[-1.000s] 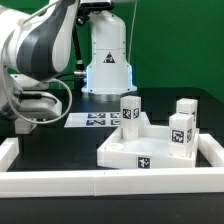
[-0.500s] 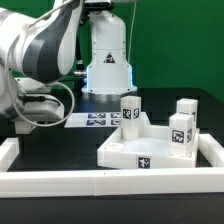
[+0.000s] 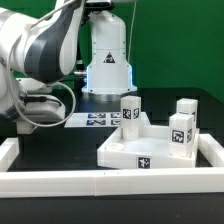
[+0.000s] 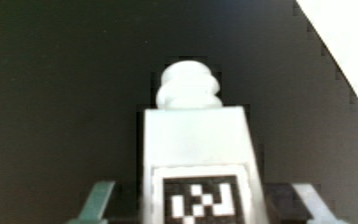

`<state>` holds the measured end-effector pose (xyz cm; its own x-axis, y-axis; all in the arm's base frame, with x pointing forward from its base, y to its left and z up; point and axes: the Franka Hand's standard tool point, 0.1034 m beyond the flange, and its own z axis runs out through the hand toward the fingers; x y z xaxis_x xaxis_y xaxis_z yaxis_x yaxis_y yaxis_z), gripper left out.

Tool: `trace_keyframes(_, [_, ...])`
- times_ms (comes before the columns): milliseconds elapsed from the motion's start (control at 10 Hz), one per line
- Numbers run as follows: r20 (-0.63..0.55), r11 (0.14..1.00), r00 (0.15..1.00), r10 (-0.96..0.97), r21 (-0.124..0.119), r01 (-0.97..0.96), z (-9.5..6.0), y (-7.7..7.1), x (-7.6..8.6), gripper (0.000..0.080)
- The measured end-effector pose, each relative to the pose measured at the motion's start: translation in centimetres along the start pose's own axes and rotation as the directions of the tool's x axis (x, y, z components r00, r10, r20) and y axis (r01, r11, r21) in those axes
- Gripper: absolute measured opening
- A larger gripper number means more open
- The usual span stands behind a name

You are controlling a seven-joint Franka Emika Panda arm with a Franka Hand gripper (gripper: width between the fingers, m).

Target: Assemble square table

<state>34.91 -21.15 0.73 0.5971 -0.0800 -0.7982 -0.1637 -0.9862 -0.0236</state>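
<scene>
Between the gripper's fingers in the wrist view, you see a white leg block, a black-and-white square marker on its face; the fingers look to be pinching it. Judged step: picking up a leg. Next, lift it and carry it to the square slab, where 3 legs stand. No readable writing.

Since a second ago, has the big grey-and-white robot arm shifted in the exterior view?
Barely. The grey-and-white robot arm has swung slightly toward the exterior view's right, nearer the fixed white robot base; the white square tabletop slab has not moved.
</scene>
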Motion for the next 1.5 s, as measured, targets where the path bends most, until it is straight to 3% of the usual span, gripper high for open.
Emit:
trace_keyframes(500, [-0.003,1.0,1.0,0.0,-0.001,0.0,-0.2,-0.1,-0.1,0.0284])
trace_keyframes(1100, [-0.05,1.0,0.998,0.024,0.006,-0.024,-5.9,-4.6,-3.6,0.0284])
trace_keyframes(1400, [-0.082,1.0,0.996,0.016,-0.001,-0.016,-6.4,-4.8,-3.4,0.0285])
trace_keyframes(1500, [-0.144,1.0,0.99,0.009,-0.013,-0.011,-6.8,-4.8,-2.9,0.0285])
